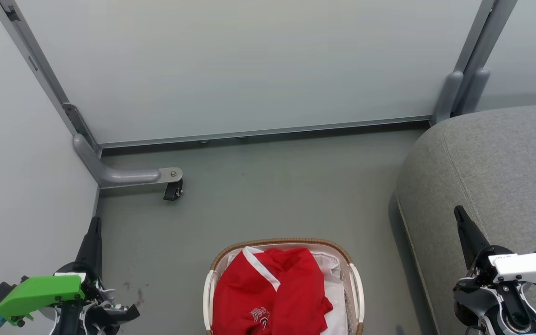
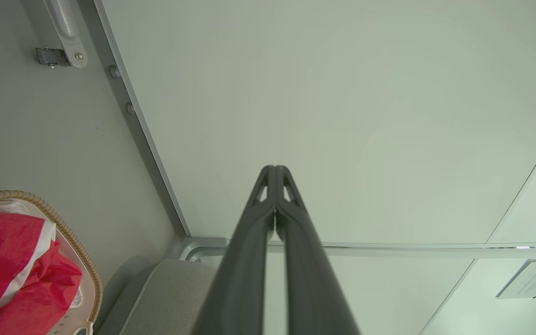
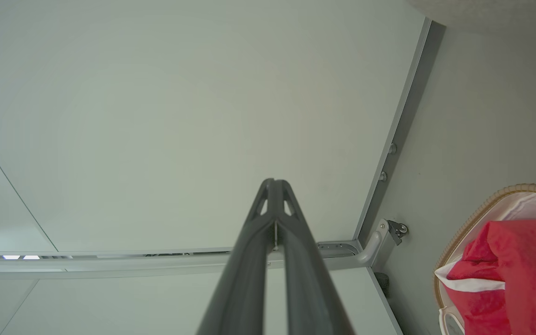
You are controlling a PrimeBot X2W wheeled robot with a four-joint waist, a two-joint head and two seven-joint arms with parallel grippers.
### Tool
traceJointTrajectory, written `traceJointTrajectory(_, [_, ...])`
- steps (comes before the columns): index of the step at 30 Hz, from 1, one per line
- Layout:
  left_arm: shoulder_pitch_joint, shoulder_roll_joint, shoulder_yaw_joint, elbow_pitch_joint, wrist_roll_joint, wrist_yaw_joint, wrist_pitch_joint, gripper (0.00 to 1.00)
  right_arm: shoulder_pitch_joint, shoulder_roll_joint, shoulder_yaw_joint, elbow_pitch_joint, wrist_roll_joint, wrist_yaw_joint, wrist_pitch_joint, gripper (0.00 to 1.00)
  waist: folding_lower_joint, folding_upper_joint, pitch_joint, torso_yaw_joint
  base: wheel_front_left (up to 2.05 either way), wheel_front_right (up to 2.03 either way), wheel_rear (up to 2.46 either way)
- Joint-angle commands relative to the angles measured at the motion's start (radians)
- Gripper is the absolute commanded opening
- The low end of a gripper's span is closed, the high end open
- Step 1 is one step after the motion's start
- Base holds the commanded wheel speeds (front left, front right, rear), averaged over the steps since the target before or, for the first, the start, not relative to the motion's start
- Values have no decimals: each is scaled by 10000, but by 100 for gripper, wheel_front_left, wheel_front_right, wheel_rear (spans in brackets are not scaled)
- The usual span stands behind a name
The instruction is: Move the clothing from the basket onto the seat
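**Plainly: red clothing in the basket, both pairs of fingers pressed together**

Down at the near middle of the head view, the basket stands on the grey floor, and the clothing lies heaped inside it over the white lining. A white trim stripe runs across the red cloth, and white lettering shows at its near edge. Whether the heap is one garment or more I cannot tell.

To the right, just beside the basket but not touching it, rises the seat, grey and rounded, with a stitched seam across it.

At the near left the left fingers point away over the floor, pressed together and holding nothing. At the near right the right fingers stand over the seat's near edge, likewise pressed tip to tip and empty. Both are well apart from the clothing.

Beyond the floor a pale panel wall closes the far side, and a small black caster sits at its left foot.
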Motion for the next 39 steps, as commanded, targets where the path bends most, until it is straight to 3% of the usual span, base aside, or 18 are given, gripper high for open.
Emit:
traceJointTrajectory(1, [-142,75,10,-9,-6,-66,9,0,162,-63,-14,-22,3,1,-13,0,0,0,0,0,0,0,0])
traceJointTrajectory(3, [-142,75,10,-9,-6,-66,9,0,162,-63,-14,-22,3,1,-13,0,0,0,0,0,0,0,0])
traceJointTrajectory(4, [0,0,-2,0,1,0,-2,100,1,0,1,2,-1,0,-2,100,0,0,0,0,0,0,0])
traceJointTrajectory(19, [341,-61,-612,181,267,24,-545,100,256,100,251,345,-521,-2,-539,100,0,0,5,2,0,0,0])
traceJointTrajectory(25, [348,-52,-850,44,928,19,-818,100,275,87,186,357,-1200,-1,-814,100,0,0,-3,4,0,0,0])
traceJointTrajectory(39, [275,-33,-1120,-480,3571,10,-1396,100,441,59,200,-558,-4866,-1,-1395,100,0,0,-6,14,0,0,0])
